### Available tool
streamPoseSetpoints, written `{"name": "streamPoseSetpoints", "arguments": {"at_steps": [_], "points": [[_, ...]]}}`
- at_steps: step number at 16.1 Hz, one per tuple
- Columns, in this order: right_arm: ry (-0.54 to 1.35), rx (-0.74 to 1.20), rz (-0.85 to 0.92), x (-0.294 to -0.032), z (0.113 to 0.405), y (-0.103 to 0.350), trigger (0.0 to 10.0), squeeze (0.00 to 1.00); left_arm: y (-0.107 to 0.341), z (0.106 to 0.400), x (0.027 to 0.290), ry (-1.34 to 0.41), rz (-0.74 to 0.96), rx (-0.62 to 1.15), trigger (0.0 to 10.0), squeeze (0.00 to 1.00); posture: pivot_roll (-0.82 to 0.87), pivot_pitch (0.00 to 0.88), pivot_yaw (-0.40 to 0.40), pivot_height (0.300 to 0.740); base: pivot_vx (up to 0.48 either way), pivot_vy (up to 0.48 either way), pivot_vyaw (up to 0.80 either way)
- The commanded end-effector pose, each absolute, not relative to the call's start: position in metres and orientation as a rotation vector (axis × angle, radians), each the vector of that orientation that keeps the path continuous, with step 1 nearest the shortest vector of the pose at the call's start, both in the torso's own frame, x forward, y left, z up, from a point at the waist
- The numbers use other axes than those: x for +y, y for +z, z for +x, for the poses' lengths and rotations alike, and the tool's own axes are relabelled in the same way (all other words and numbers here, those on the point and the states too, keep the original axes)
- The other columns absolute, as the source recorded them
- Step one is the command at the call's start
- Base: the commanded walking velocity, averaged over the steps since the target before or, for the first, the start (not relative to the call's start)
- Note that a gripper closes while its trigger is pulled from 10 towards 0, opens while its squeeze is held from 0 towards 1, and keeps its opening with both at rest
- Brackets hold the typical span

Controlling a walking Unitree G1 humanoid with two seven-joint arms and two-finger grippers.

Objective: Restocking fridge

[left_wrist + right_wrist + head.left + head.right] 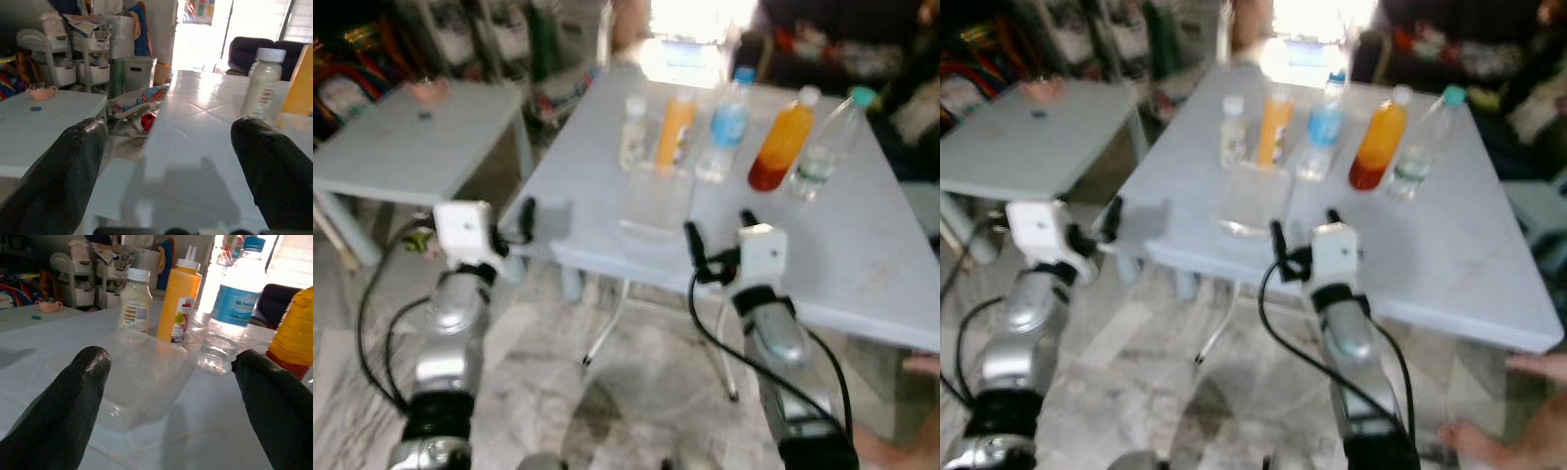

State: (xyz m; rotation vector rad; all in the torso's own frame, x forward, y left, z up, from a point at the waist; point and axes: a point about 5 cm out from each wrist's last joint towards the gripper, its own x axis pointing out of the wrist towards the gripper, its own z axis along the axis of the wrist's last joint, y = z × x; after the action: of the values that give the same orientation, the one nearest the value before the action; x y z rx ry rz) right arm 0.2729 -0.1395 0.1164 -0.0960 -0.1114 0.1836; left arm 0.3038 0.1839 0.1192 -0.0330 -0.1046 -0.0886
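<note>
Left eye view: a pale table (862,264) is seen carrying the stock to be moved: a small white-capped bottle (633,132), an orange squeeze bottle (674,129), a blue-labelled water bottle (728,125), an orange juice bottle (782,140) and a clear bottle (825,145), lined up behind a clear plastic container (655,201). Step in hand is judged to be the approach; nothing is grasped yet. Both arms are raised forward at the near table edge. The left gripper (528,221) is held spread wide at the table's corner. The right gripper (717,238) is likewise spread wide, aimed at the container. A further reach forward is called for next.
</note>
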Motion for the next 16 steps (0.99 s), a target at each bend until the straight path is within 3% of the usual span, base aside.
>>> {"name": "streamPoseSetpoints", "arguments": {"at_steps": [1, 3, 7, 16], "points": [[0.154, -0.119, -0.106, -0.149, 0.275, 0.119, 10.0, 0.0, 0.124, 0.307, 0.172, -0.129, -0.037, -0.119, 10.0, 0.0, -0.08, 0.019, -0.027, 0.74, 0.364, 0.3, 0.0], [0.149, -0.112, -0.101, -0.149, 0.275, 0.118, 10.0, 0.0, 0.123, 0.306, 0.172, -0.131, -0.035, -0.115, 10.0, 0.0, -0.07, 0.02, -0.025, 0.74, 0.304, 0.274, 0.0], [0.108, -0.066, -0.062, -0.153, 0.275, 0.11, 10.0, 0.0, 0.117, 0.301, 0.173, -0.149, -0.006, -0.091, 10.0, 0.0, -0.07, 0.022, -0.024, 0.74, 0.0, 0.0, -0.7], [0.053, -0.052, -0.014, -0.174, 0.296, 0.114, 10.0, 0.0, 0.107, 0.286, 0.188, -0.114, 0.034, -0.047, 10.0, 0.0, -0.05, 0.048, -0.021, 0.74, 0.0, 0.0, 0.0]]}}
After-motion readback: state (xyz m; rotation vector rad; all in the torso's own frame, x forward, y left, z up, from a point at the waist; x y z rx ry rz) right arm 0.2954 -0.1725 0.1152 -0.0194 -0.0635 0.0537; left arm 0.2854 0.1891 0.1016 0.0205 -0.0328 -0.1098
